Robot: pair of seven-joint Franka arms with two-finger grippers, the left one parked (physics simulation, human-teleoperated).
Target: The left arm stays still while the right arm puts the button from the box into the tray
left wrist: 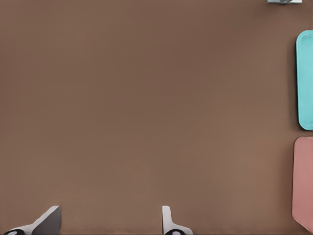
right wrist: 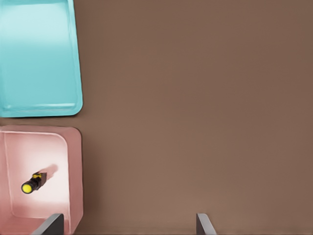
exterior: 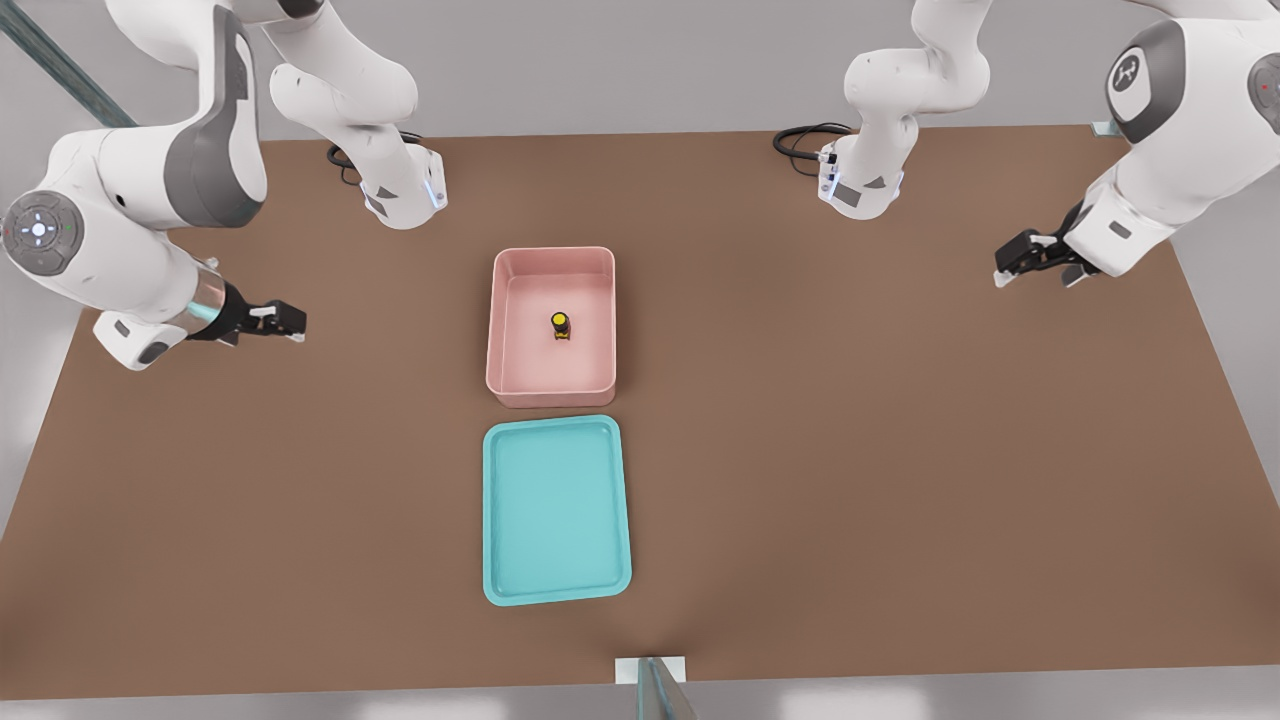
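Black end effector (exterior: 285, 322) hovers wide open, empty, above brown table (exterior: 900, 450).

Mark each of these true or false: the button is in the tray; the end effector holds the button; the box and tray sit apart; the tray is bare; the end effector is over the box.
1. The button is in the tray. False: it stands in the pink box.
2. The end effector holds the button. False: its fingers are open and hold nothing.
3. Box and tray sit apart. True: a narrow strip of table shows between them.
4. The tray is bare. True.
5. The end effector is over the box. False: it hangs off to the front view's left of the box.
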